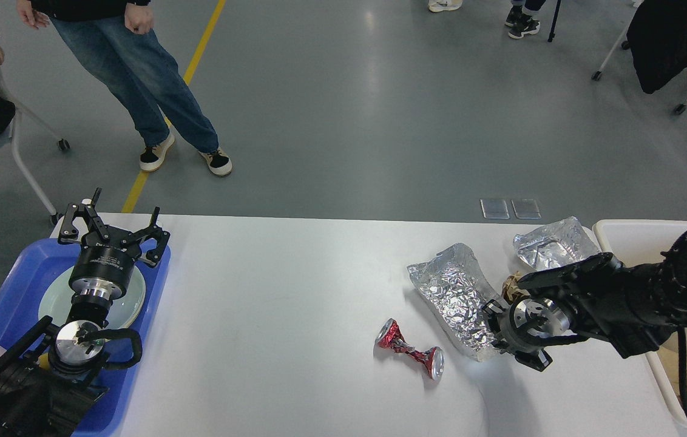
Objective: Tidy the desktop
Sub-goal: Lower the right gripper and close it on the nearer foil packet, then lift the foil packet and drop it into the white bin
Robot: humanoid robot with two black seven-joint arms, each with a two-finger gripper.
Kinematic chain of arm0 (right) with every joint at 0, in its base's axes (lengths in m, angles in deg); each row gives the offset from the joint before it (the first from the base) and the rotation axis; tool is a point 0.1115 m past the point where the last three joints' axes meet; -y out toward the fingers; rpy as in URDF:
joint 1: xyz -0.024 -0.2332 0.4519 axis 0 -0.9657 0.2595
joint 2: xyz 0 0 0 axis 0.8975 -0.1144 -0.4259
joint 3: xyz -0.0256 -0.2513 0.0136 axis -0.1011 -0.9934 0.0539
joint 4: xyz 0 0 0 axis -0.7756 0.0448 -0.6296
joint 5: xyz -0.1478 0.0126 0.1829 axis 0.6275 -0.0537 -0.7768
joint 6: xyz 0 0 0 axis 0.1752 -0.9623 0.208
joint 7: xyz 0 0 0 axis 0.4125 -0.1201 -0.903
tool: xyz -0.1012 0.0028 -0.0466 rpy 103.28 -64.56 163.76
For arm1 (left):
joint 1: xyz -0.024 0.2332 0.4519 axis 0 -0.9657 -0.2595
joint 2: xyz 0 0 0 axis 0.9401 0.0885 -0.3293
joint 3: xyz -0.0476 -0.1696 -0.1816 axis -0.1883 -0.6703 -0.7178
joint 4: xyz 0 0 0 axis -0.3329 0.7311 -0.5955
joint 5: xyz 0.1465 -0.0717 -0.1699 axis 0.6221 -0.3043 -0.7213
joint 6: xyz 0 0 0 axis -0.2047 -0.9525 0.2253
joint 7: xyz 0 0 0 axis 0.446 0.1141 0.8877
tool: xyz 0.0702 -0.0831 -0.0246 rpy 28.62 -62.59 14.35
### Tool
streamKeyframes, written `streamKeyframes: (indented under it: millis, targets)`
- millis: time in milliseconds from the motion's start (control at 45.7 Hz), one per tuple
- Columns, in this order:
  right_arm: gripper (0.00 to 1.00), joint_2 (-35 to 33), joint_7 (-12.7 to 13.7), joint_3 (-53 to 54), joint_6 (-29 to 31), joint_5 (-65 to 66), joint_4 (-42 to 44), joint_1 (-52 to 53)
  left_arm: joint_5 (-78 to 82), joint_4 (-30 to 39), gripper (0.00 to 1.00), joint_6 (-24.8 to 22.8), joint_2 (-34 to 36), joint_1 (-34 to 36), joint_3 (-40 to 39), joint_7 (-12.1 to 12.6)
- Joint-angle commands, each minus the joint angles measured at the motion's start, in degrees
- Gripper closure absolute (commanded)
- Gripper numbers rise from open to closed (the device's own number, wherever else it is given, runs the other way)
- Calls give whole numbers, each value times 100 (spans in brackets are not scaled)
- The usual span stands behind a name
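In the head view, the white worktop (295,291) spanned the frame, carrying a crushed red can (410,350) near the middle and a crumpled foil bag (453,291) just right of it. The left gripper (114,229) hung spread wide over a plate (131,297) in the blue tray (10,285), holding nothing. The right gripper (516,340) sat low against the foil bag's near end, seen end-on, so I could not tell how its fingers stood.

Both my arms are matte black with bulky segmented links. Each wrist has a polished silver metal ring and disc. My left tool (114,229) has black skeletal linkage fingers above a cylindrical black body with small pale lettering. A black cable loops beside my left wrist; another trails beneath my right forearm.
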Motion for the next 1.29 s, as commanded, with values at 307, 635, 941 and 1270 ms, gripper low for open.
streamKeyframes:
  millis: [307, 635, 941, 1270]
  targets:
    - [100, 126, 307, 4, 102, 124, -298, 189, 0, 0, 4, 0, 8, 0, 0, 0]
    - [100, -208, 518, 4, 102, 27, -921, 971, 0, 0, 4, 0, 8, 0, 0, 0]
    - [100, -779, 519, -584, 1235, 27, -2336, 3000, 0, 0, 4, 0, 8, 0, 0, 0]
    - [100, -1087, 466, -1604, 3124, 27, -3145, 5513, 0, 0, 4, 0, -1, 0, 0, 0]
